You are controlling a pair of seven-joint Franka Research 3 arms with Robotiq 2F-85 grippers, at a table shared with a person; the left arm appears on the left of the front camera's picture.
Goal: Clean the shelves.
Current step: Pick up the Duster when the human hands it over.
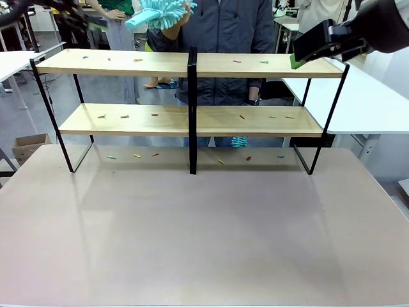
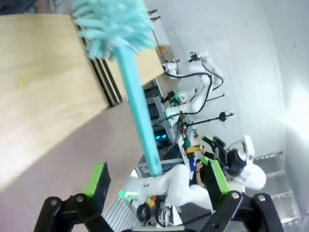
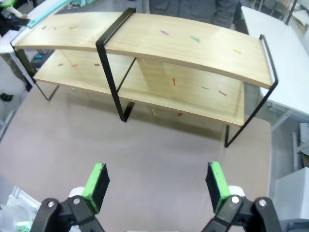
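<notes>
Shelves [image 1: 128, 62] sit below the raised right claw [image 3: 157, 181], open and empty; left claw [image 2: 158, 179] gapes toward a duster [image 2: 137, 96].

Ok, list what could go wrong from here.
1. The left tool is open with the duster handle's end ahead of it: a grip that near the tip may slip.
2. The right tool hangs by the top right end of the shelves in the front view and could knock them.
3. Swept scraps may drop onto the table.

Both end effectors [image 2: 158, 181] [image 3: 156, 186] spread wide
</notes>
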